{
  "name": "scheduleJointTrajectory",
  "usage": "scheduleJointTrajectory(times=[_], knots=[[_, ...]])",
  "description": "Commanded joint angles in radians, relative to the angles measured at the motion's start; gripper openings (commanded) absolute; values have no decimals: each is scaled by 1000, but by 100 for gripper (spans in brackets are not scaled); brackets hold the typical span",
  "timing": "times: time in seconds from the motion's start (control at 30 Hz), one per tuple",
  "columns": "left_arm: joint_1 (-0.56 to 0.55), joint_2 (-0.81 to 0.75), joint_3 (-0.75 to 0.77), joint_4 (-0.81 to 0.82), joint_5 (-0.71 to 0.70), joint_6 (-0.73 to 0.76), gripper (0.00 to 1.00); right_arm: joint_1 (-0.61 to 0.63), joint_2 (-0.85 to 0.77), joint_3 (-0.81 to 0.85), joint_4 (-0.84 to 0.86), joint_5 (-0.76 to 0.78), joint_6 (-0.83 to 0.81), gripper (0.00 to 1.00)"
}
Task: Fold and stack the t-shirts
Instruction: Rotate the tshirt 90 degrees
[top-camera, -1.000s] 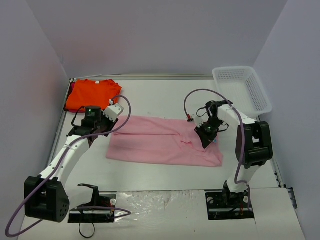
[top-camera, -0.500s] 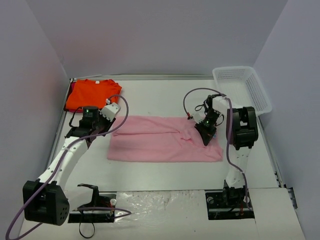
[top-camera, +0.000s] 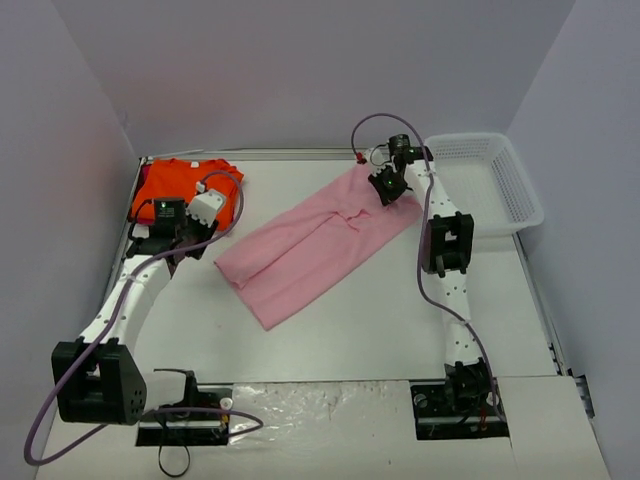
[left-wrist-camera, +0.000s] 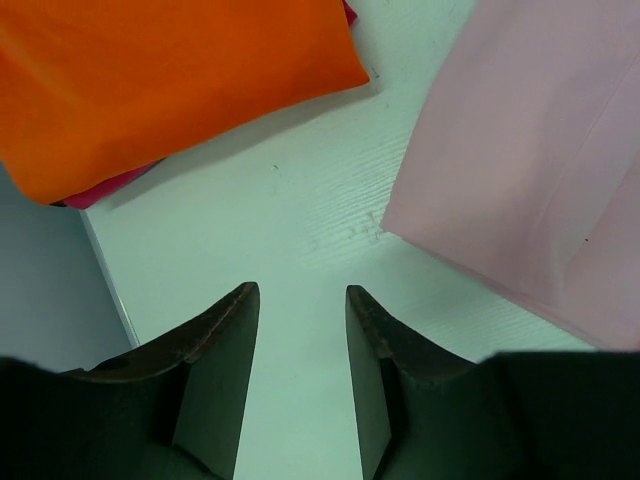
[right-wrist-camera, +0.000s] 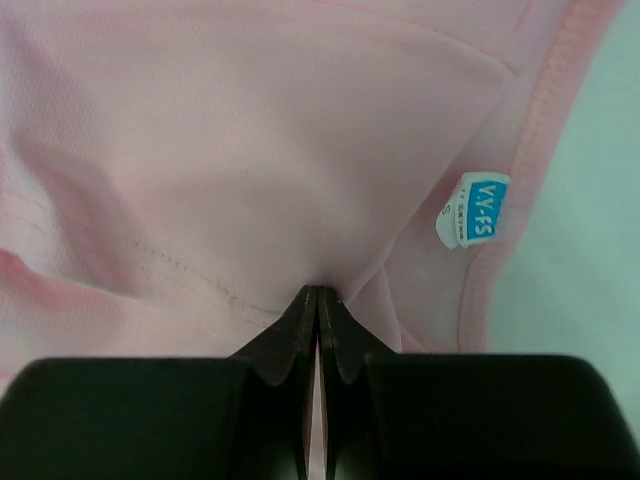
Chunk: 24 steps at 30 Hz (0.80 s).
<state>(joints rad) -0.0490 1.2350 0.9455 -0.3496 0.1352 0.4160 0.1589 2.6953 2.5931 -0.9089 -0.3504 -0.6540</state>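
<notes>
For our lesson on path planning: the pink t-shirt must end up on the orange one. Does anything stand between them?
Yes: the left gripper, open, hangs over the bare table between the pink t-shirt and the orange t-shirt. The right gripper is shut on the pink one's collar end.

Plain pink t-shirt (top-camera: 320, 245), blue-white tag (right-wrist-camera: 472, 210); plain orange t-shirt (top-camera: 185, 185), magenta edge (left-wrist-camera: 110, 187) beneath, maybe another cloth; white mesh basket (top-camera: 480, 180).

A small blue-and-white tag (right-wrist-camera: 472, 210) by the neck seam of the pink shirt (right-wrist-camera: 250, 150) reads something like "V.Y-FS"; the smaller print beside it is illegible
</notes>
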Motion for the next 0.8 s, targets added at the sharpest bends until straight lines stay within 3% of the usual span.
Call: scheduleJointTrajectory(times=[0.0, 0.07, 0.2, 0.4, 0.57, 0.77], knots=[[6, 20, 70, -32, 7, -32, 39, 67, 9, -103, 393, 91, 17, 0], [5, 50, 81, -46, 14, -40, 39, 85, -9, -166, 514, 100, 33, 0], [6, 93, 105, -61, 4, -45, 39, 94, 78, -1, 611, 114, 88, 0], [6, 113, 113, -58, -3, -46, 39, 131, -24, -103, 792, 260, 102, 0], [6, 98, 104, -57, -3, -49, 39, 156, -173, -151, 840, 335, 160, 0], [6, 60, 78, -45, 32, -57, 40, 234, -472, -437, 744, 249, 174, 0]])
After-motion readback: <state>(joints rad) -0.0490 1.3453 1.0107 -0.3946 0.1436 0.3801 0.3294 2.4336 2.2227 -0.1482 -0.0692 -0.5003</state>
